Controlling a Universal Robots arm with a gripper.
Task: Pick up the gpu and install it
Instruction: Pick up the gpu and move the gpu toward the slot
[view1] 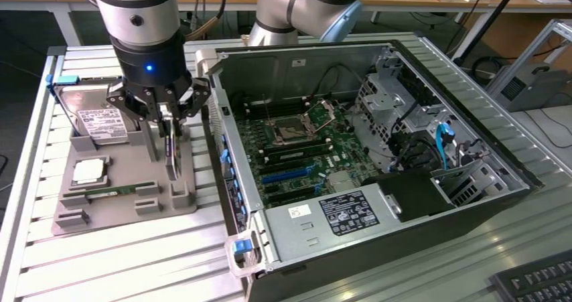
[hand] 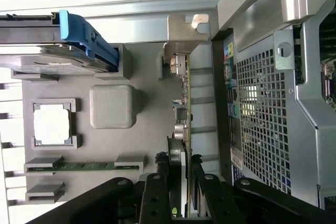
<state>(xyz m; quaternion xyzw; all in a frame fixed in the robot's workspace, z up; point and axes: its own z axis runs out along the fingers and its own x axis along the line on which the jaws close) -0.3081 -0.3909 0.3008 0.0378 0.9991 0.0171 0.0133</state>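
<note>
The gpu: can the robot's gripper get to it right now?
Yes, it looks so. The gripper is right on the gpu, one finger pressed to each side of the card, which is held on edge over the gray tray. Nothing is in the way.

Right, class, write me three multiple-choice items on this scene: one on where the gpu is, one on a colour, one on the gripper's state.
1. Where is the gpu?
A. in a motherboard slot
B. held on edge above the gray tray
C. on the keyboard

2. What colour is the rail on the hard drive?
A. blue
B. red
C. yellow

3. How is the gripper?
A. open above the computer case
B. shut on the memory stick
C. shut on the gpu

Answers:
1 B, the card is held upright above the gray tray.
2 A, the rail along the hard drive is blue.
3 C, the fingers sit against both faces of the card.
</note>
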